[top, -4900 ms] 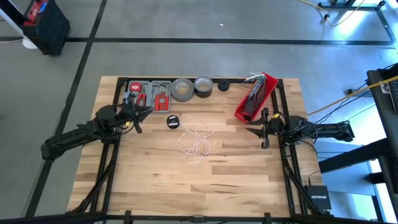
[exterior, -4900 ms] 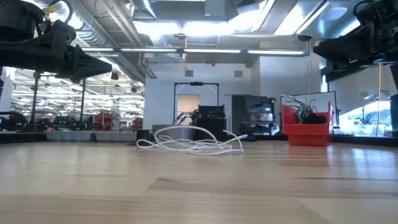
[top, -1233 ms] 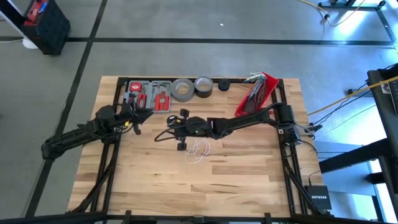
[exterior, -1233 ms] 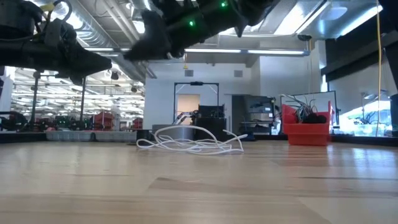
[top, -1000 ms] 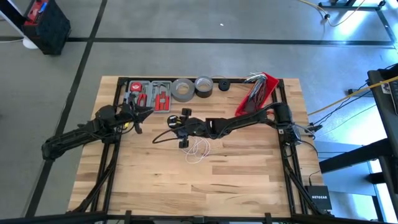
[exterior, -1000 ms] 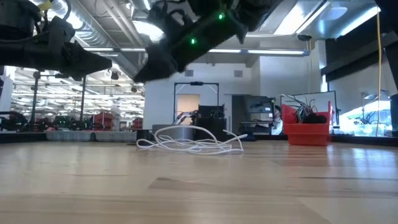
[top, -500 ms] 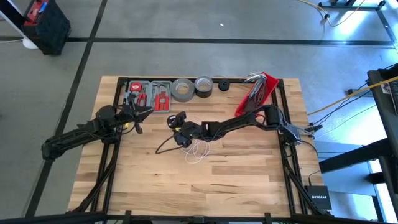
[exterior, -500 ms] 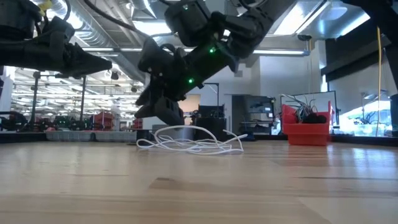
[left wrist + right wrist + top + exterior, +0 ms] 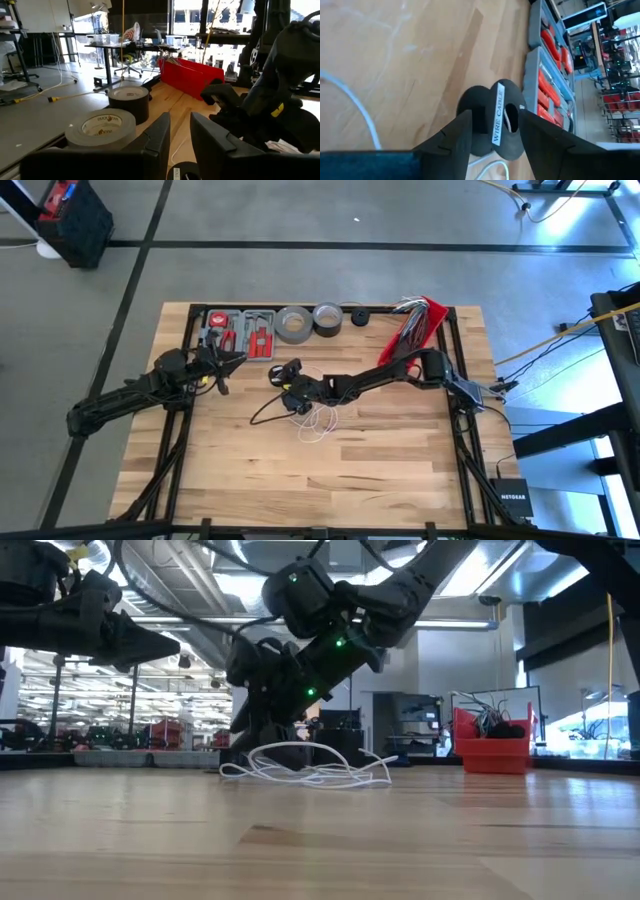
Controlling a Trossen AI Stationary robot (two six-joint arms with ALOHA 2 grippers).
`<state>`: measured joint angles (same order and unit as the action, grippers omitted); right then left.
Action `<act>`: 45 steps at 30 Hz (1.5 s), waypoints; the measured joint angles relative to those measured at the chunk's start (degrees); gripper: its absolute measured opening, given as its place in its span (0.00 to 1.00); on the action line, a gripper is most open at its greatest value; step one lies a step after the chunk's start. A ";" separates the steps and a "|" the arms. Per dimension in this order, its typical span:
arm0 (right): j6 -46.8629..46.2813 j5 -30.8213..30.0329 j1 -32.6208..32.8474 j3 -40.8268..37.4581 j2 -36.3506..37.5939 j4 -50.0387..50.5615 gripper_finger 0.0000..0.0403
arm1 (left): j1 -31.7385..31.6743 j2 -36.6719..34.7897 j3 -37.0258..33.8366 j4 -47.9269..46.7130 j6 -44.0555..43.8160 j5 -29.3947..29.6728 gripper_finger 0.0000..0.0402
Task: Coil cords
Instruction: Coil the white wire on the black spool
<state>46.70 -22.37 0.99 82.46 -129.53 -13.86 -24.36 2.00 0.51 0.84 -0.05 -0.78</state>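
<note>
The table (image 9: 400, 480) is bare across its lower half in the high view; clutter is kept to the upper edge — one tool tray (image 9: 238, 331), two tape rolls (image 9: 294, 324) and one red bin (image 9: 412, 332). The right gripper (image 9: 289, 380), jaws parted, has been lowered since about five seconds ago onto the black spool (image 9: 492, 120) (labelled WIRE CABLE). One white cord (image 9: 318, 418) lies tangled at centre. The left gripper (image 9: 230, 361) is held at upper left, jaws apart.
</note>
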 joint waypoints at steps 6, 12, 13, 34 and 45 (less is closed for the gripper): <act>0.32 -5.88 -0.40 0.04 -0.95 -1.60 0.41 | 0.00 0.02 0.00 -0.07 -0.13 0.00 0.17; 0.26 -7.01 -1.13 0.02 -1.05 -2.26 0.41 | 0.00 0.02 0.00 -0.13 -0.04 0.00 0.17; 0.10 -6.06 -1.18 0.02 -1.05 -1.95 0.41 | 0.00 0.02 0.00 -0.15 -0.02 0.00 0.17; -4.88 -3.19 -3.89 -0.01 -1.05 -2.19 0.22 | 0.00 0.04 0.00 -0.22 -0.17 0.00 0.17; -10.67 -4.55 -4.80 0.04 -0.90 -1.44 0.03 | 0.00 0.03 0.02 -0.24 -0.20 0.00 0.17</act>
<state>36.03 -26.92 -3.81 82.50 -130.43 -15.30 -24.36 2.04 0.54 0.60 -0.25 -0.78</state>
